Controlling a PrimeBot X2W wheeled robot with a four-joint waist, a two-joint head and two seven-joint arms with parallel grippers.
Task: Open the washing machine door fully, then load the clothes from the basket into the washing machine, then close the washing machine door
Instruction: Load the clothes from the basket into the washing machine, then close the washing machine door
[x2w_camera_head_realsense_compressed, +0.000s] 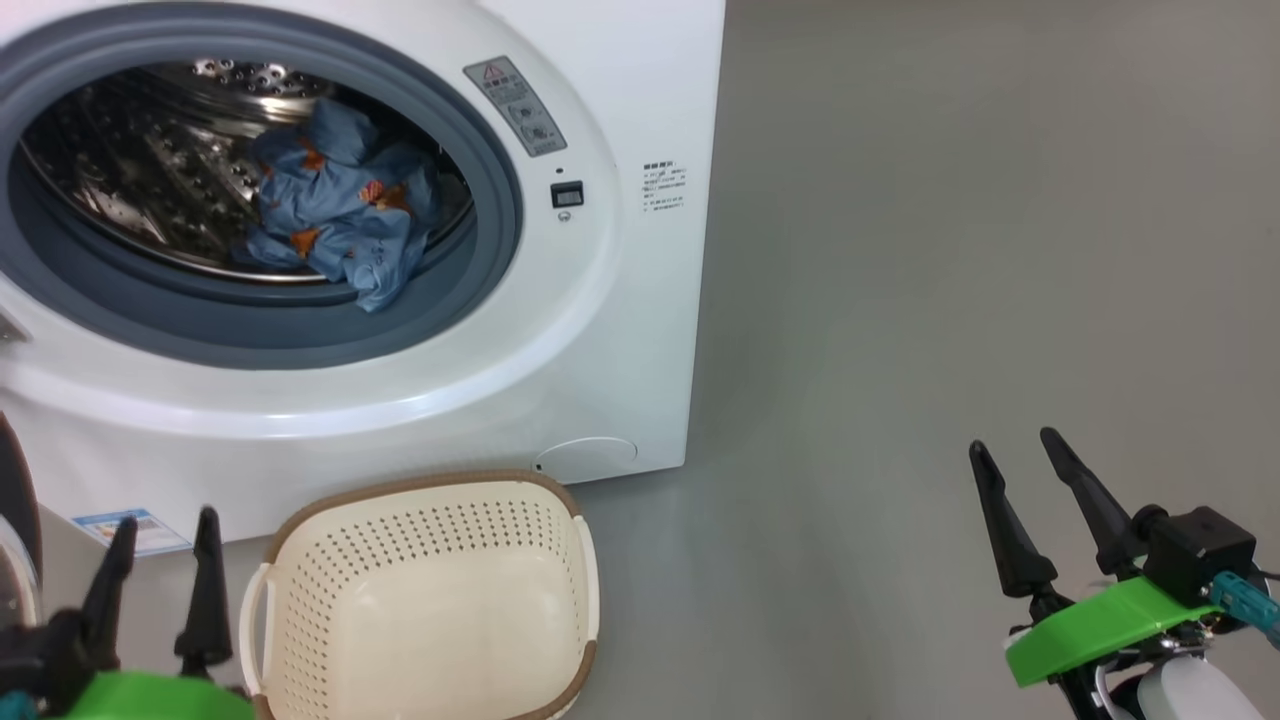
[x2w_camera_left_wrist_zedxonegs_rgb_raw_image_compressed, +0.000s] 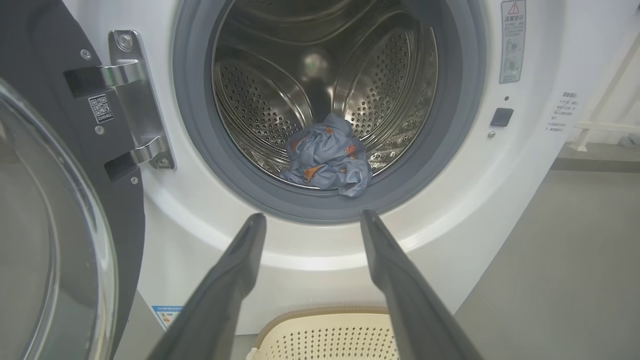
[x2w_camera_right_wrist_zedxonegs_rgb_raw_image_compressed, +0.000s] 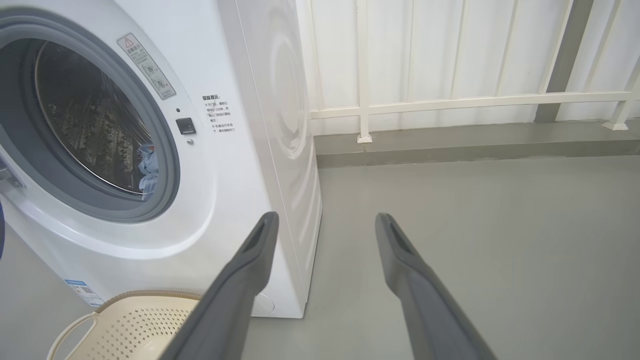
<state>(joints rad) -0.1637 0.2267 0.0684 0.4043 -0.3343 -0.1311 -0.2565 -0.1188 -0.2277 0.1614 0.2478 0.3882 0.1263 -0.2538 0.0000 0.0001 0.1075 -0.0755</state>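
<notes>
Clothes (x2w_camera_left_wrist_zedxonegs_rgb_raw_image_compressed: 327, 157) sagging onto the gasket (x2w_camera_left_wrist_zedxonegs_rgb_raw_image_compressed: 197, 150), just past the left gripper's (x2w_camera_left_wrist_zedxonegs_rgb_raw_image_compressed: 312, 216) wide-open, empty fingers (x2w_camera_left_wrist_zedxonegs_rgb_raw_image_compressed: 240, 265), could get pinched by the door (x2w_camera_left_wrist_zedxonegs_rgb_raw_image_compressed: 55, 210) tbh.

Door (x2w_camera_left_wrist_zedxonegs_rgb_raw_image_compressed: 50, 240): cut off by the left and bottom edges, left wrist view.
Basket (x2w_camera_head_realsense_compressed: 420, 484): near end runs off the head view's bottom edge.
Warning sticker (x2w_camera_head_realsense_compressed: 515, 105): print too small to read.
Clothes (x2w_camera_right_wrist_zedxonegs_rgb_raw_image_compressed: 146, 170): mostly hidden behind the gasket (x2w_camera_right_wrist_zedxonegs_rgb_raw_image_compressed: 115, 209), right wrist view.

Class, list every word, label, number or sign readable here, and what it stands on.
Nothing quotable.
Warning sticker, washing machine: red triangle sign; text too small.
Printed lines beside it: blurred.
Blue label: too small.
QR code sticker, door: no words.
</notes>
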